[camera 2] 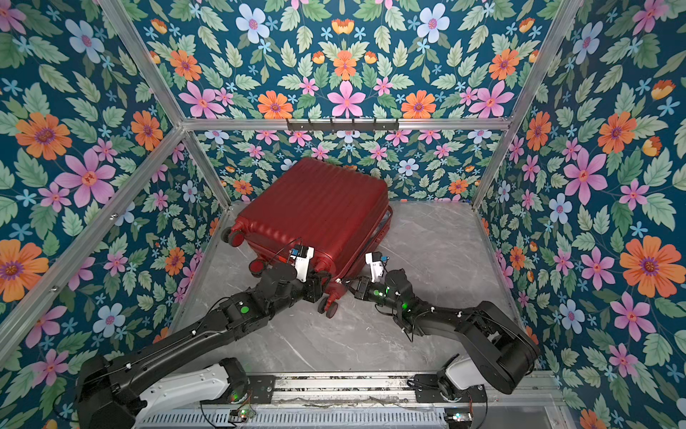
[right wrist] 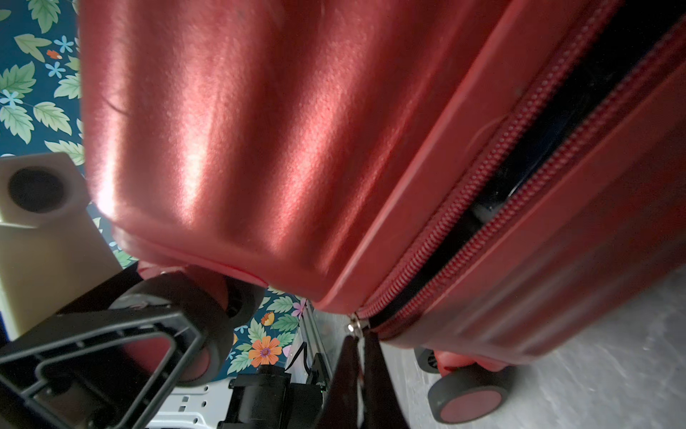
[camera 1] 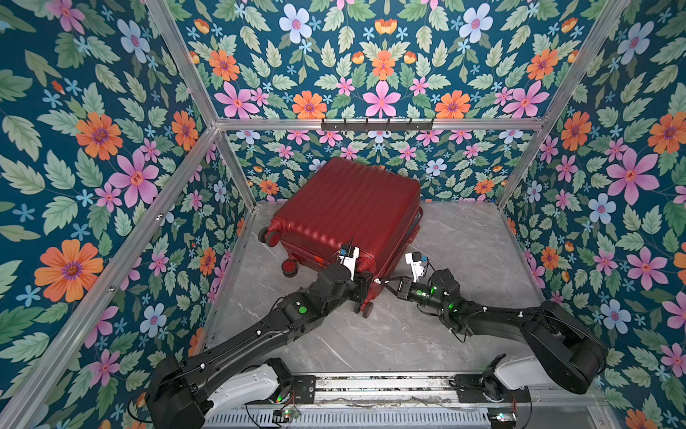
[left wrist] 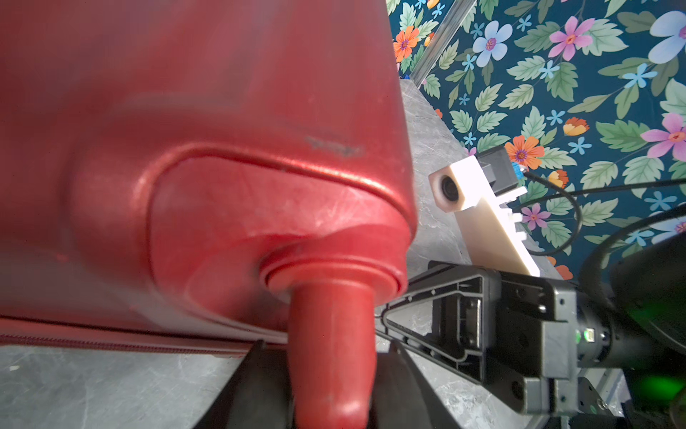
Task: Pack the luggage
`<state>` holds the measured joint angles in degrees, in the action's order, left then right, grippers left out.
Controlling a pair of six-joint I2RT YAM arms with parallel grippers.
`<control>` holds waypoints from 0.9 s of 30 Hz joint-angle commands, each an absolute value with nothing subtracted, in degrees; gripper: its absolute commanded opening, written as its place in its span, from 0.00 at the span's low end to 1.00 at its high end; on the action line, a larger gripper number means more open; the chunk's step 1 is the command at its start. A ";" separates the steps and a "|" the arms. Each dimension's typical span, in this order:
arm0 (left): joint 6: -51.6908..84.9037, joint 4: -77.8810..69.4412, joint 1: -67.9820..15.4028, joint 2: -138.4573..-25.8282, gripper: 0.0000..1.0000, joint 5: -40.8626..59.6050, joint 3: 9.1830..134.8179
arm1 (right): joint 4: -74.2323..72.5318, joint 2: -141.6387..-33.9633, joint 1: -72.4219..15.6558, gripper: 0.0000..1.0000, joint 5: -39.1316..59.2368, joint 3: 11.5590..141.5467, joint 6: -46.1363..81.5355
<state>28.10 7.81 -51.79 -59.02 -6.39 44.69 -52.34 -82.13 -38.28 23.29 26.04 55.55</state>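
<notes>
The luggage [camera 1: 345, 208] [camera 2: 315, 208], a dark-red ribbed hard-shell suitcase, lies flat and skewed at the back left of the table in both top views. My left gripper [left wrist: 330, 375] [camera 1: 365, 286] is shut on the red caster stem [left wrist: 330, 327] at the case's near corner, one black finger on each side. Its wheel [camera 1: 365, 308] hangs just below. My right gripper [right wrist: 361, 347] [camera 1: 382, 283] is shut on the silver zipper pull [right wrist: 354, 326] at the same corner. Beyond the pull, the zipper [right wrist: 519, 159] gapes with a dark slit between its tracks. The lining is hidden.
The grey marble tabletop [camera 1: 408, 334] lies between floral walls and aluminium frame posts [camera 1: 237, 174]. A black hook rail [camera 1: 376, 124] hangs on the back bar. Both arm bases sit on the front rail [camera 1: 382, 386]. Other caster wheels [camera 1: 273, 237] stick out on the case's left side.
</notes>
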 commanded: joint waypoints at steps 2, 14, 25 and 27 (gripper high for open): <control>29.22 4.86 -51.94 -58.02 0.00 -9.76 45.18 | -49.83 -82.44 -38.04 0.00 9.66 26.96 54.39; 29.35 3.69 -52.12 -58.35 0.00 -9.63 45.09 | -47.90 -84.47 -39.00 0.01 9.93 28.31 55.46; 29.43 3.47 -52.12 -58.26 0.00 -9.40 44.99 | -48.98 -86.06 -40.24 0.07 9.49 29.36 56.07; 29.44 3.49 -52.19 -58.17 0.00 -9.43 44.91 | -48.78 -86.18 -40.37 0.07 9.42 29.54 56.05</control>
